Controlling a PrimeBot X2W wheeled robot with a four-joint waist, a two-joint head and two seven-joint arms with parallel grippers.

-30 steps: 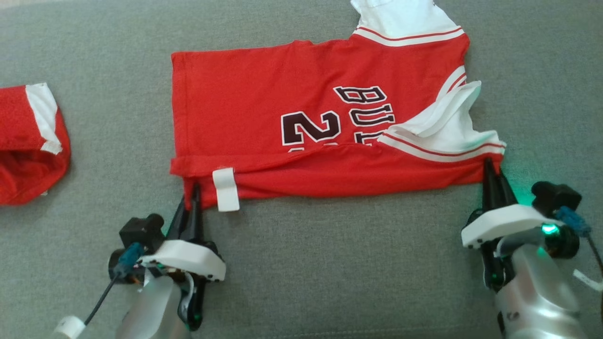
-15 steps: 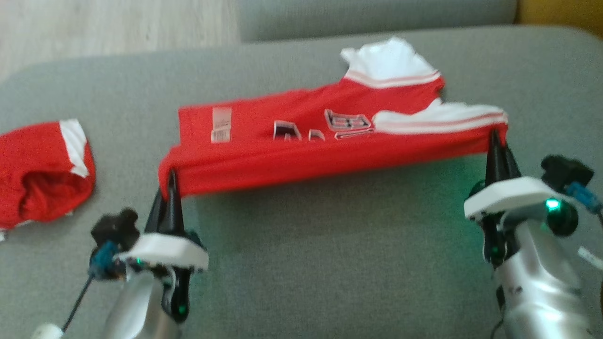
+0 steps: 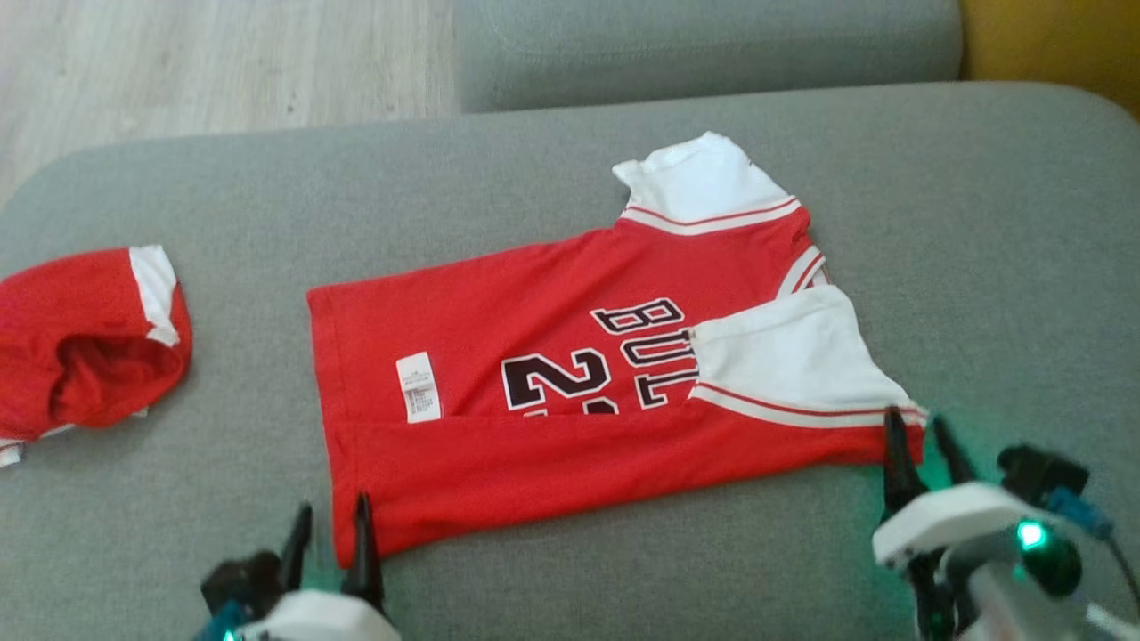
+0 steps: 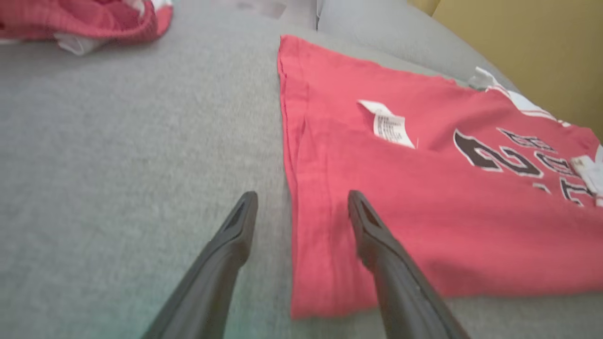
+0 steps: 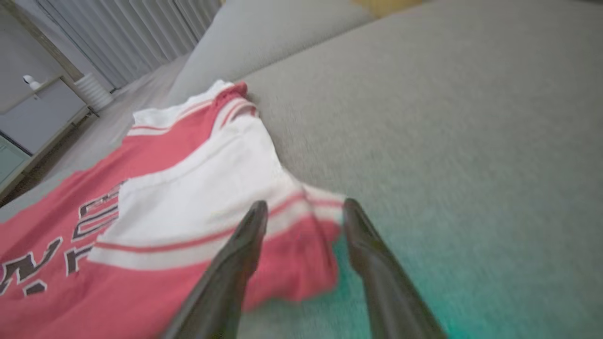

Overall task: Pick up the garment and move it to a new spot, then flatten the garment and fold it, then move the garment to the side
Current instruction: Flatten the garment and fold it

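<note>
A red jersey (image 3: 570, 392) with white sleeves and dark lettering lies flat on the grey cushion, its near long edge folded over the front. A white care label (image 3: 418, 386) shows on it. My left gripper (image 3: 328, 525) stands open at the jersey's near left corner (image 4: 311, 282), the fabric edge lying between its fingers. My right gripper (image 3: 917, 436) is open at the near right corner, by the folded white sleeve (image 5: 202, 188). Neither gripper holds the cloth.
A second red and white garment (image 3: 85, 334) lies bunched at the cushion's left end. Behind the grey cushion (image 3: 980, 267) sits another cushion (image 3: 704, 44); wooden floor (image 3: 205, 62) at the far left, a yellow surface (image 3: 1060, 40) at the far right.
Both grippers lifted the folded near edge, pulled it toward me, laid it down, opened and drew back toward me. The head camera has tilted up, so the whole picture shifted.
</note>
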